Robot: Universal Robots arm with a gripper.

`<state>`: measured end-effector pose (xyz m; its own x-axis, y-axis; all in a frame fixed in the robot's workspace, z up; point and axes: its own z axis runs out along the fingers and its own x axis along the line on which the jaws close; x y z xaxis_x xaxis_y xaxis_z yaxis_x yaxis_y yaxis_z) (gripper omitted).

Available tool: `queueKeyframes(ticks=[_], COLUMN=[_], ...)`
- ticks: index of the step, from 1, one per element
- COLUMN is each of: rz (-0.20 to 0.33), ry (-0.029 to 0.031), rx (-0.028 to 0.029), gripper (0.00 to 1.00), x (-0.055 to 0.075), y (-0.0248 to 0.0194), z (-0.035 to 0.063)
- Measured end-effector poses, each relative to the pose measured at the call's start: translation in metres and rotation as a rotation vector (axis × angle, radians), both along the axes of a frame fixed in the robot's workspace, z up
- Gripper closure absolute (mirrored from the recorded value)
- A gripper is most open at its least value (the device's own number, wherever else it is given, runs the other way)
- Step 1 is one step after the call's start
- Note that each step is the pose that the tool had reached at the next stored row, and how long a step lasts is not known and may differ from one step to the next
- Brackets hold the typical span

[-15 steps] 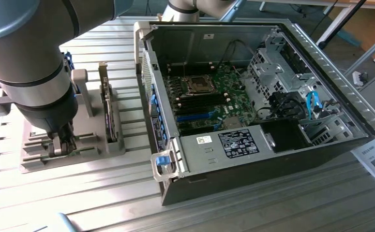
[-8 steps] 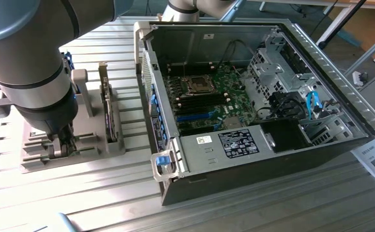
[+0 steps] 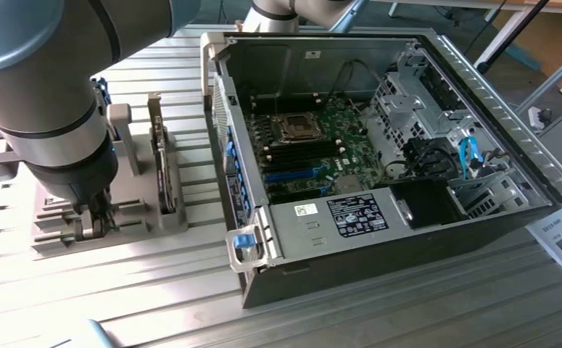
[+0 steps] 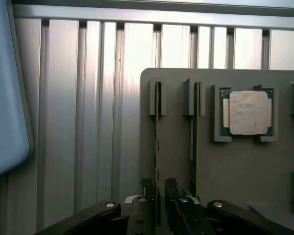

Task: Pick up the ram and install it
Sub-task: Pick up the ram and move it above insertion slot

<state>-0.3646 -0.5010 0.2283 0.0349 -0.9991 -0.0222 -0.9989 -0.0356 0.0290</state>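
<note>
1. Table (image 3: pixel 378 312): ribbed aluminium slats, bearing everything below.
2. Computer case (image 3: pixel 387 254): black tower lying on its side, side panel off, interior facing up. It is at the exterior view's right.
3. Arm (image 3: pixel 48 87): grey and pale blue, reaching down at the exterior view's left, well apart from the case.
4. Motherboard (image 3: pixel 329 138): green, seated on the floor of the case, with a square processor socket (image 3: pixel 298 128) near its middle and slots just beside it.
5. Power supply (image 3: pixel 358 214): grey box with a black label, at the near end of the case.
6. Fixture (image 4: pixel 235 171): grey block on the table beside the case, with narrow slots and a square recess.
7. Processor (image 4: pixel 247 113): square silver chip lying flat in the fixture's recess.
8. Ram (image 4: pixel 157 137): thin green stick standing on edge in a fixture slot, not yet lifted. A second stick (image 4: pixel 193 147) stands in the neighbouring slot.
9. Gripper (image 4: pixel 159 205): lowered over the fixture, jaws apart. One of its fingers (image 4: pixel 147 205) stands on each side of the ram's near end, and no clamping is visible.
</note>
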Motion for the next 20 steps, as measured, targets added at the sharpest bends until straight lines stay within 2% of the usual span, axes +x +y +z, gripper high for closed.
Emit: queueKeyframes(ticks=[10,20], rz=[0.000,0.000], ry=[0.0001,0.0002], rx=[-0.0001,-0.0002], gripper=[0.76,0.76], x=[0.000,0.000], y=[-0.0009,0.0006], z=[-0.0120,-0.0126])
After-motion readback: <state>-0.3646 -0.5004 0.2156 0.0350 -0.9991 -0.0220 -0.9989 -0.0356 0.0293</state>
